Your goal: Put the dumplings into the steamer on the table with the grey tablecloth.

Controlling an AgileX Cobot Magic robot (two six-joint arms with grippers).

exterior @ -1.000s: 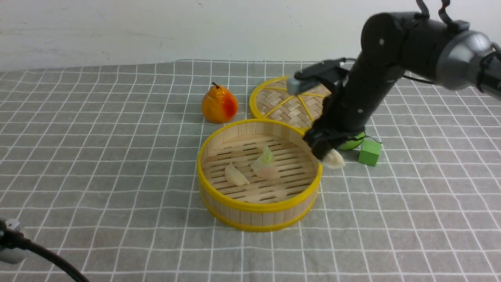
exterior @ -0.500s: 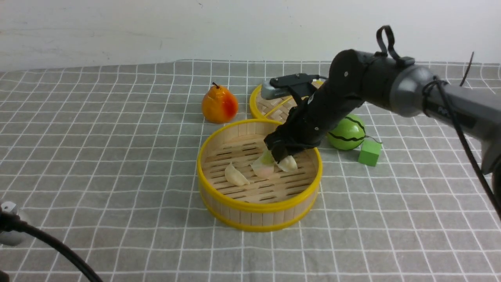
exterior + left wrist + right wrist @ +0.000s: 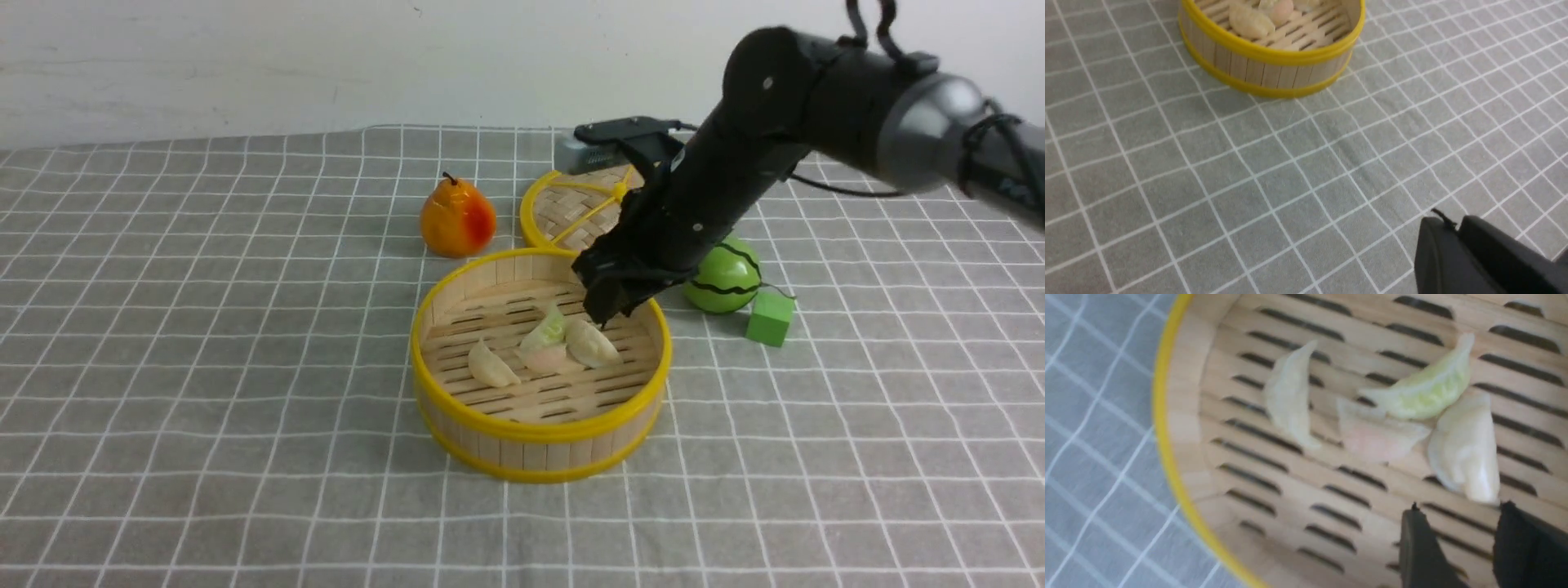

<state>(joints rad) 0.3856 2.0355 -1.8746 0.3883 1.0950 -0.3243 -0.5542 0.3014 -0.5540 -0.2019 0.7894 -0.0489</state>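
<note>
Tablecloth [image 3: 204, 367] to the left of and in front of the steamer [image 3: 531, 449] is lying bare, giving wide approach from both sides. Right arm [image 3: 735, 163] is reaching in over the far-right rim, blocking that side from above. Four dumplings [image 3: 1376, 435] are crowding the middle of the floor; bare slats are showing along the near wall. Pear [image 3: 457, 219] and lid [image 3: 571, 216] are standing close behind. Watermelon [image 3: 722, 278] and green cube [image 3: 770, 318] are hemming in the right flank.

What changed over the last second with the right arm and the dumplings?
The right pincer carried a white dumpling leftward from outside the steamer over its rim and let it go on the slats beside the green dumpling. It now hangs open above it. The cream dumpling, pear and lid stayed put.
</note>
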